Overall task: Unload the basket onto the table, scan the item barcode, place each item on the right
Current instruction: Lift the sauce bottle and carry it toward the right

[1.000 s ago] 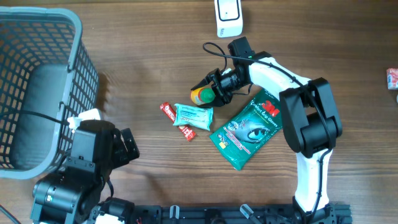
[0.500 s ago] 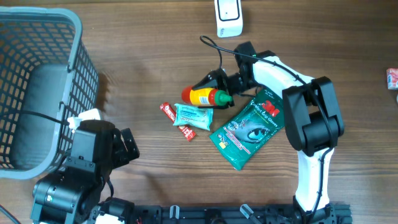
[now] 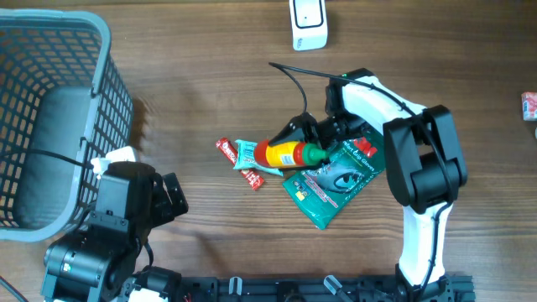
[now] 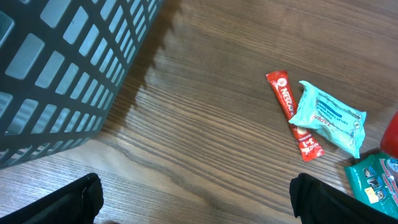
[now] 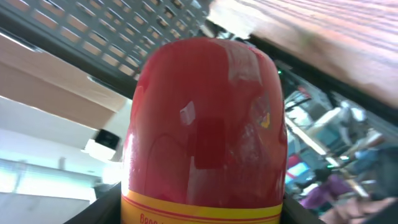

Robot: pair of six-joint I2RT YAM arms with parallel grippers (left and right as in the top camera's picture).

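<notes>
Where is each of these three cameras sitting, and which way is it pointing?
Overhead: above the table, looking straight down; left arm and right arm show, the right gripper holding a bottle.
Left wrist: on the left arm, facing down at table, basket and sachet; its open fingers show at the bottom corners.
Right wrist: on the right arm, turned sideways toward the room; the bottle fills it.
Shared: overhead and left wrist both show basket and sachet.

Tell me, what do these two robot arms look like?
The right arm has smooth white links joined by chunky black rounded joints, with a thin black cable looping off near its wrist. The left arm is blocky and mostly black.
</notes>
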